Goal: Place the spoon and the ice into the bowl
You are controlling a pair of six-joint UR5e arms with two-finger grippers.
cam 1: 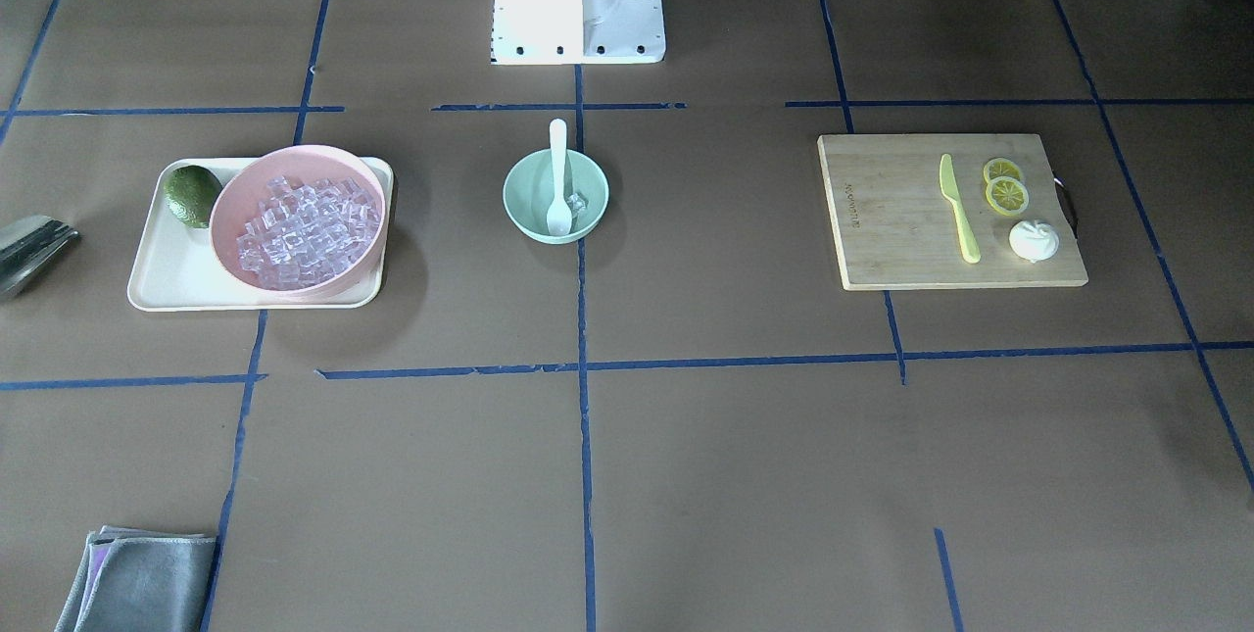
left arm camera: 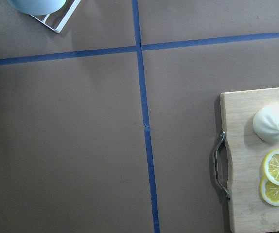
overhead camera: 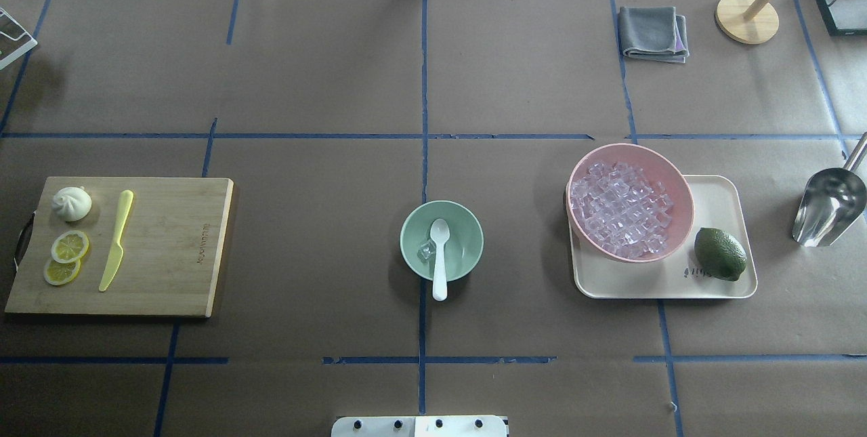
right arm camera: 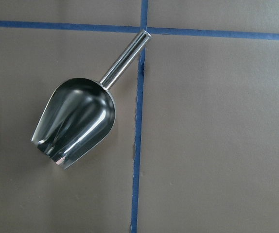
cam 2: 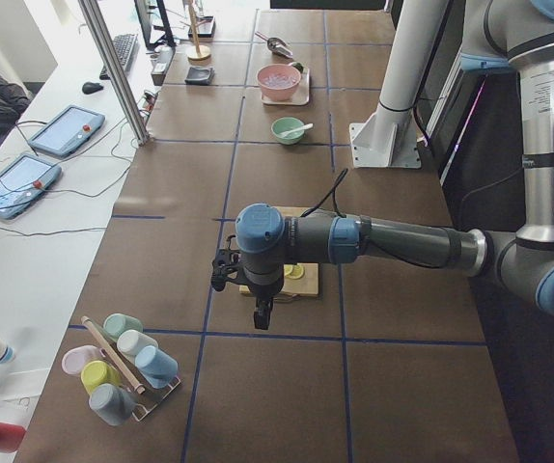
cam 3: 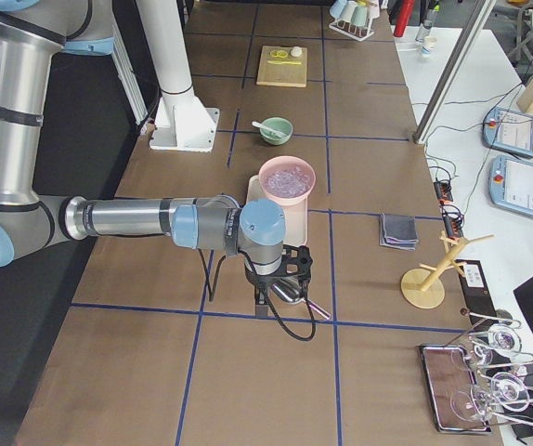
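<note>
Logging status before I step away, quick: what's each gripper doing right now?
Left gripper: empty, held above the table; open or closed cannot be told, it shows only in a side view.
Right gripper: empty, same as the left; open or closed cannot be told, same reason.

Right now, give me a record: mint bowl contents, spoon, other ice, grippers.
bowl: small mint-green round bowl, table centre
spoon: white plastic spoon, head in bowl, handle over rim
ice in bowl: at least one clear cube
other ice: clear cubes heaped in pink bowl on cream tray
grippers: left gripper, right gripper in side views only; both empty, open or closed cannot tell
</note>
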